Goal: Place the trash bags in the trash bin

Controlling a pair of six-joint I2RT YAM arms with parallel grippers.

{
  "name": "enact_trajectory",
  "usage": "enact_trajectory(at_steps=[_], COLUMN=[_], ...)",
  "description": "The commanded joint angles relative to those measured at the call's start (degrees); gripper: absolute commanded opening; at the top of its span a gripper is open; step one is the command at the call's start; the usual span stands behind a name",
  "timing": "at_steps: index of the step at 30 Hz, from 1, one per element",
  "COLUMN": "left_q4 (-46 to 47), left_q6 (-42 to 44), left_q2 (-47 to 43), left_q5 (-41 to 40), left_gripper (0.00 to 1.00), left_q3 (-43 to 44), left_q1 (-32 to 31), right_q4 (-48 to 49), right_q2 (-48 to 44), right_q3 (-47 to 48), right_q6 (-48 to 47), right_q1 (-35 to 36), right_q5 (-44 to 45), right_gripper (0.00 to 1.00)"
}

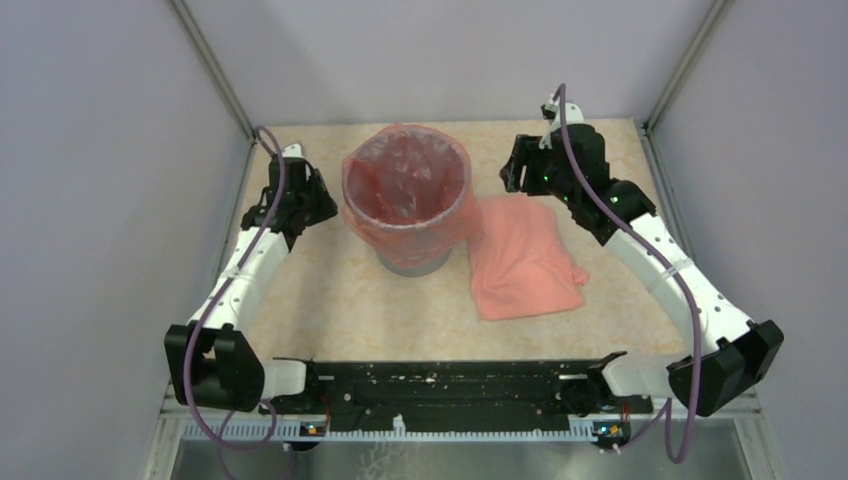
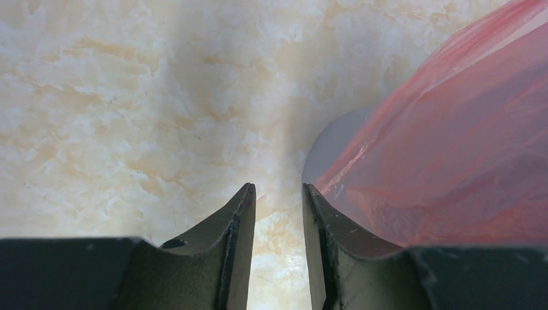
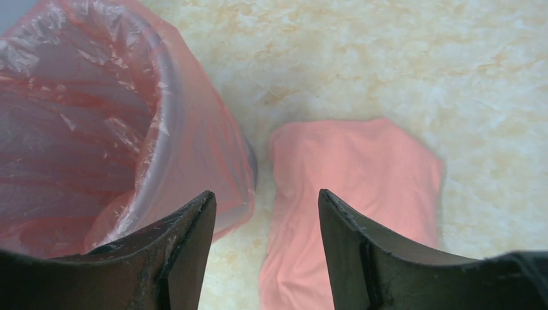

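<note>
Standing toward the far edge of the desk (image 1: 340,300), about midway between its left and right edges, the trash bin (image 1: 415,262) is upright and open. One trash bag (image 1: 405,180) lines it, the orange-red film folded out over the rim and hanging down the wall, so only a grey band shows at the bottom. A second trash bag (image 1: 525,262) lies flat and folded on the desk just beside the bin, on the side toward the right edge. Whether that flat piece is one bag or several I cannot tell.

The left gripper (image 2: 278,194) is near the far left corner, just beside the bin, its fingers a narrow gap apart with nothing between them. The right gripper (image 3: 266,200) is toward the far right corner, above the gap between bin and folded bag, its fingers spread wide and empty.
</note>
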Motion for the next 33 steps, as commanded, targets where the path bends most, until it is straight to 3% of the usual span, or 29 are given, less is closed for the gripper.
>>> enact_trajectory(at_steps=[1,9,16,33], left_q4=[4.8,7.9,10.9,14.5], left_q6=[-1.2,-1.7,-3.8,-4.6], left_q2=[1.4,7.1,11.5,16.0], left_q5=[0.1,3.0,7.4,6.7], left_gripper=[0.39,0.32,0.27,0.25], left_q3=[-1.2,0.1,-0.6,-2.2], left_q1=[0.4,0.3,-0.5,-3.6], right_q4=[9.7,18.0,27.8,36.3], right_q2=[-1.3,5.5,12.7,22.4], right_q3=[-5.7,-10.2,-14.1,-14.2], right_q6=[4.8,6.6,9.4,12.9], right_q1=[-0.4,-0.4,-0.4,2.8], right_q5=[-3.6,-2.6,-7.1,-10.1], right_gripper=[0.58,0.45,0.36,0.34])
